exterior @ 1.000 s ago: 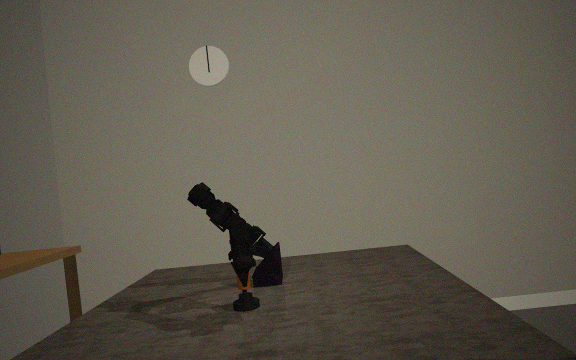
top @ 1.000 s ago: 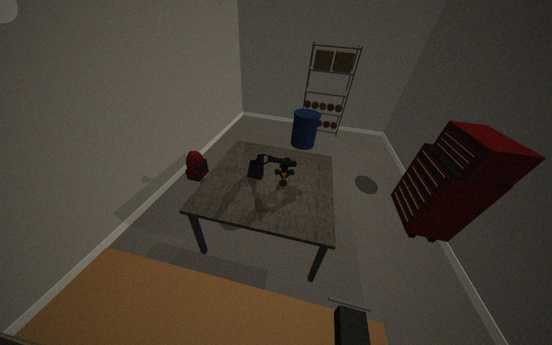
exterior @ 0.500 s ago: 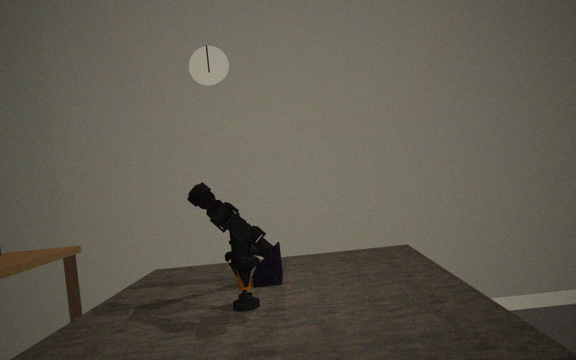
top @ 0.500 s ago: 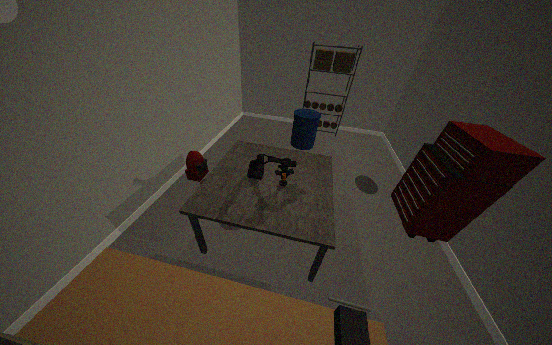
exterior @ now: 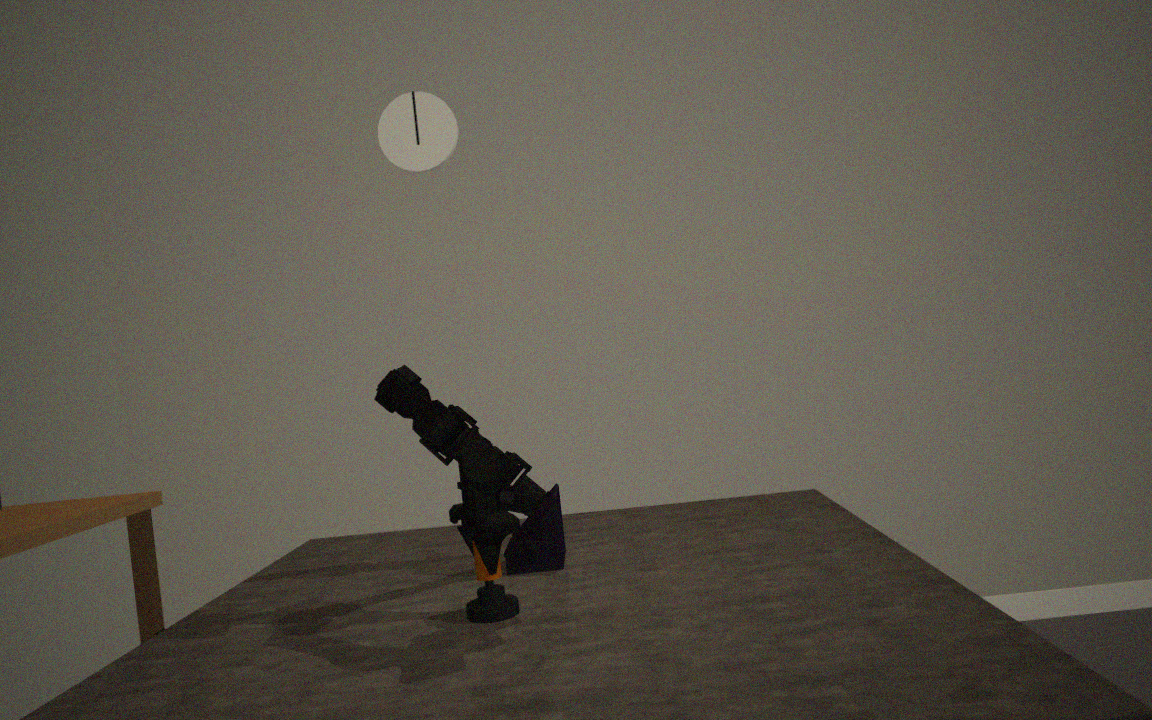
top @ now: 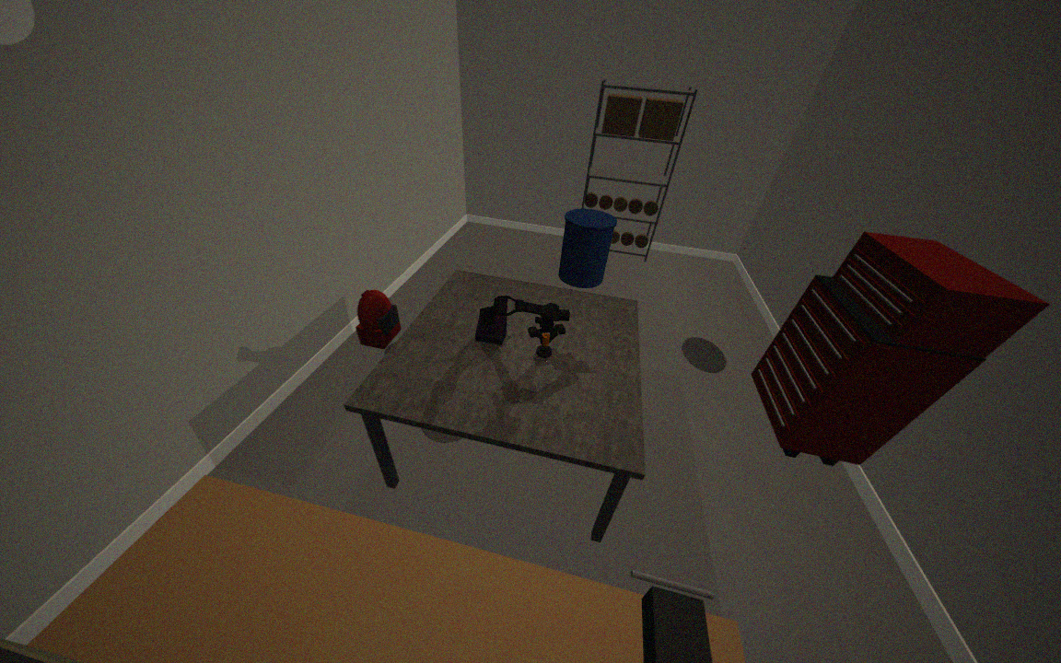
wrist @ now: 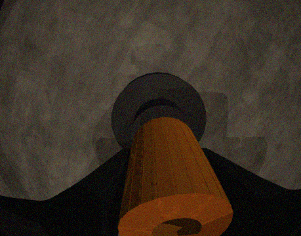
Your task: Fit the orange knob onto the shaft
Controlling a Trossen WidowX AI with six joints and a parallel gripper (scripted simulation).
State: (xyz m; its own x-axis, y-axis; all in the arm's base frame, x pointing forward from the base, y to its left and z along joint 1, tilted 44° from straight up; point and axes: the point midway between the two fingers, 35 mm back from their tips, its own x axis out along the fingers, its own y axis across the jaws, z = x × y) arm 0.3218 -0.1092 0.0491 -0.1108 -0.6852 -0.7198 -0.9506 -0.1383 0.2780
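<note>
The orange knob (top: 546, 339) (exterior: 491, 576) (wrist: 173, 164) stands upright over the dark round pedestal (top: 543, 353) (exterior: 492, 610) (wrist: 158, 86). My gripper (exterior: 489, 567) (wrist: 165, 155) is shut on the knob, with one black finger on each side. In the exterior view a short piece of the dark shaft (exterior: 489, 583) shows between the knob's lower end and the pedestal's raised middle, so the knob is not down on the pedestal. The top opening of the knob shows at the bottom of the wrist view. The shaft's flat side and the knob's lower hole are hidden.
The pedestal stands on the grey table (top: 600, 395) (exterior: 741, 626). The arm's dark base (top: 491, 324) (exterior: 540, 541) is on the table behind the pedestal in the exterior view. A blue barrel (top: 586, 249) and a red tool cabinet (top: 889, 363) stand away from the table.
</note>
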